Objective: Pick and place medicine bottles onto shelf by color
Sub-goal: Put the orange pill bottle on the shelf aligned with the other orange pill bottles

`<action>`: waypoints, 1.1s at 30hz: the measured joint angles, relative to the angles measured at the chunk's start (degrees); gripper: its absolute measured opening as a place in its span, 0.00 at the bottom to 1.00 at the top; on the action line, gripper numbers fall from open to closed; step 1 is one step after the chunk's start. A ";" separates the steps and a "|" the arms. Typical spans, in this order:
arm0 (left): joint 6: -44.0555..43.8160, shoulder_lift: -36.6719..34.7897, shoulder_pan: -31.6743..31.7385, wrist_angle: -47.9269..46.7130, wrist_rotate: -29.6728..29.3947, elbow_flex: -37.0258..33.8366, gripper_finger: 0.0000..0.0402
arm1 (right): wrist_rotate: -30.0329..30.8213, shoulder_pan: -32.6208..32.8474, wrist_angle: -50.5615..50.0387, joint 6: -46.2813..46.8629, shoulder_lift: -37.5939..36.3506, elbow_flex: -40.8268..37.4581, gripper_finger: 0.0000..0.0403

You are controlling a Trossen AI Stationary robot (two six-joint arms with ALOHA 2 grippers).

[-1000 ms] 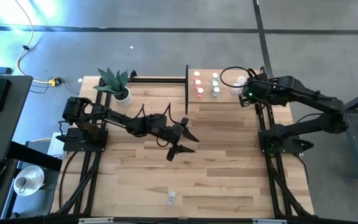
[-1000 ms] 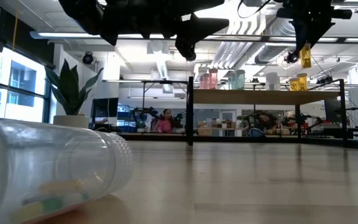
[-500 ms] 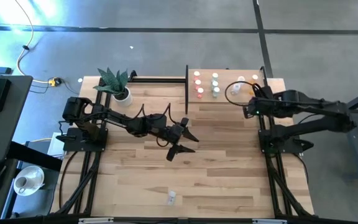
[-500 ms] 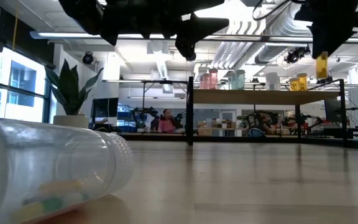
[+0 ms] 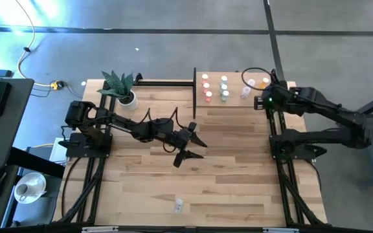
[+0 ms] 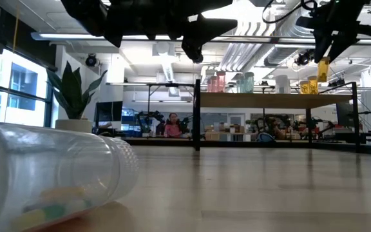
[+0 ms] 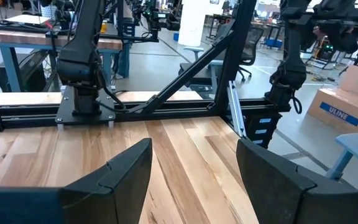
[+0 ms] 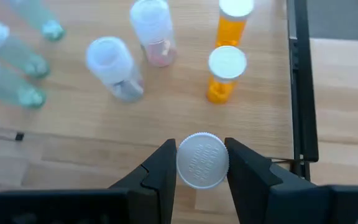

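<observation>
The shelf [image 5: 235,103] stands at the table's far right, with red [image 5: 206,87], green [image 5: 225,88], clear [image 5: 245,92] and orange [image 5: 265,83] medicine bottles upright on it in colour groups. My right gripper [image 5: 263,101] hovers over the shelf's right end, shut on an orange bottle [image 6: 324,68] with a white cap. Just beyond that bottle stand two orange ones [image 8: 226,74]. My left gripper [image 5: 192,150] hangs open and empty over the table's middle. One clear bottle [image 6: 50,180] lies on its side near the front edge. My right gripper pinches the orange bottle at its white cap [image 8: 202,160], one finger [image 8: 163,167] on each side of the cap. The fingers slant steeply downward. The bottle hangs below them, roughly upright and clear of the shelf [image 6: 256,100].
A potted green plant [image 5: 122,87] stands at the far left. A black frame post [image 5: 194,94] rises at the shelf's left end. Bare planks stretch between the arms and toward the near edge.
My right gripper has sunk a little over the shelf's right end and drifted slightly toward the table's right edge, rolling somewhat as it went. The orange bottle has stayed in its hold.
</observation>
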 joint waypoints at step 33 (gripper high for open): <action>0.00 0.00 0.00 -0.05 0.00 -0.02 0.56 | -5.89 -14.66 4.05 -3.61 8.30 -0.05 0.27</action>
